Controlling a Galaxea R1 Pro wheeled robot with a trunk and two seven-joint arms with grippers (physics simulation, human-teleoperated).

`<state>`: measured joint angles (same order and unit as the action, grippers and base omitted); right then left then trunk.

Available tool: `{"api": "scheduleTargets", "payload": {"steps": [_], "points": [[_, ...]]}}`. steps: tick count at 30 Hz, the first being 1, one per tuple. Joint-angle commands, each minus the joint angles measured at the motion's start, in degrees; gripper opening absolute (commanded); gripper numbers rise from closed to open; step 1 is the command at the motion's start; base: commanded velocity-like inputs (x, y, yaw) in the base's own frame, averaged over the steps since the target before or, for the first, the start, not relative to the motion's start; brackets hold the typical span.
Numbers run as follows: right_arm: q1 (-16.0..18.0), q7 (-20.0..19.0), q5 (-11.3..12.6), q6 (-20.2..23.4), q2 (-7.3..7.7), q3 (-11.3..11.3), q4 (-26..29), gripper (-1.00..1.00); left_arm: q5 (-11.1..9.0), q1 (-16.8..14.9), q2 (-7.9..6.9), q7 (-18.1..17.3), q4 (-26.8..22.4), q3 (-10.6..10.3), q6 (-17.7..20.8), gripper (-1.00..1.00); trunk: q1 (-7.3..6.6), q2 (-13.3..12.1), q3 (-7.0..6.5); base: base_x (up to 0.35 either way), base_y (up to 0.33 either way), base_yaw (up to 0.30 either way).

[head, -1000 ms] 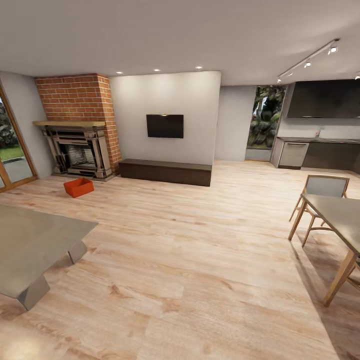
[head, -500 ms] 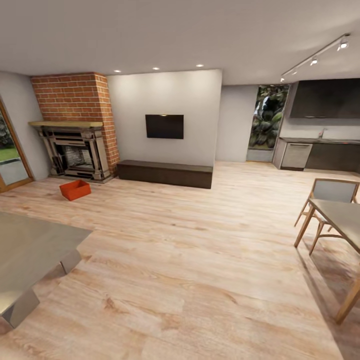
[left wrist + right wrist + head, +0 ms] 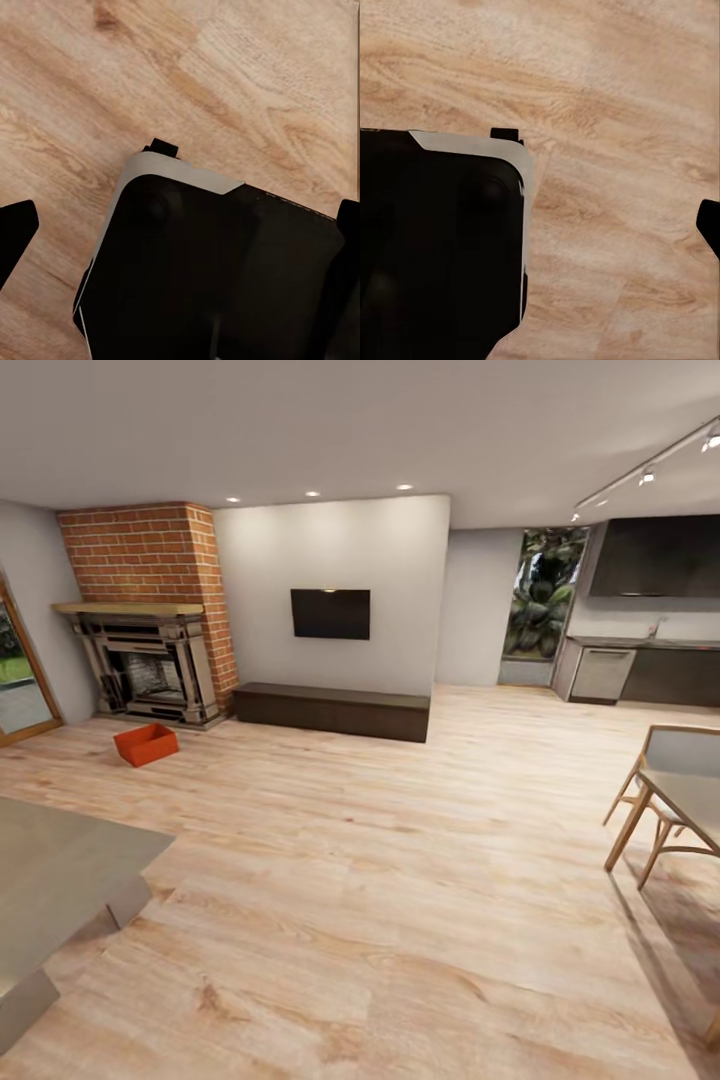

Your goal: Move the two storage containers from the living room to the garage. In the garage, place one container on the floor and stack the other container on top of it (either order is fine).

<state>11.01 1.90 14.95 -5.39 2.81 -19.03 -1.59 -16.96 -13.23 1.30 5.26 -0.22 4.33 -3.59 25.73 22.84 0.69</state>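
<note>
One orange-red storage container (image 3: 146, 744) sits on the light wood-plank floor (image 3: 380, 880) of the living room, in front of the red-brick fireplace (image 3: 150, 650), far off to my left in the head view. My left gripper (image 3: 180, 225) hangs open over the planks above my dark base (image 3: 217, 277), its black fingertips (image 3: 16, 232) spread to the frame's edges and holding nothing. My right gripper (image 3: 540, 225) is also open and empty, with one fingertip (image 3: 710, 229) showing at the edge and the other lost against the black base (image 3: 435, 247).
A grey low table (image 3: 60, 870) stands close at the front left. A wooden dining table and chair (image 3: 672, 790) stand at the right. A dark low bench (image 3: 335, 708) lies under the wall TV. A kitchen counter (image 3: 640, 665) is at the back right, and a glass door (image 3: 20, 680) at far left.
The whole head view has shifted as the camera rolled forward into the room. The grey table and dining table slid toward the frame edges. The container itself has not moved.
</note>
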Motion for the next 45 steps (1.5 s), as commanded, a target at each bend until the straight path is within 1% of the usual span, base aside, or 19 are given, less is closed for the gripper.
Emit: {"api": "scheduleTargets", "payload": {"steps": [1,7,30,45], "points": [[0.06,0.03,0.52,-0.34,-0.01,-0.48,-0.17,1.00,0.00,-0.04,0.02,0.10,0.04,0.41,-0.19,1.00,0.06,0.07,0.07,0.324,0.000,0.150],[0.06,0.03,0.46,-0.41,0.00,-0.41,-0.17,1.00,0.00,-0.04,0.02,0.10,0.04,0.41,-0.19,1.00,0.06,0.07,0.07,0.324,0.000,0.110],[0.06,0.05,0.49,-0.41,-0.04,-0.48,-0.17,1.00,0.00,-0.04,0.02,0.10,0.04,0.41,-0.19,1.00,0.06,0.07,0.07,0.324,0.000,0.004],[0.06,0.12,0.50,-0.50,-0.02,-0.30,-0.17,1.00,0.00,-0.04,0.02,0.10,0.04,0.41,-0.19,1.00,0.06,0.07,0.07,0.324,0.000,0.248]]}}
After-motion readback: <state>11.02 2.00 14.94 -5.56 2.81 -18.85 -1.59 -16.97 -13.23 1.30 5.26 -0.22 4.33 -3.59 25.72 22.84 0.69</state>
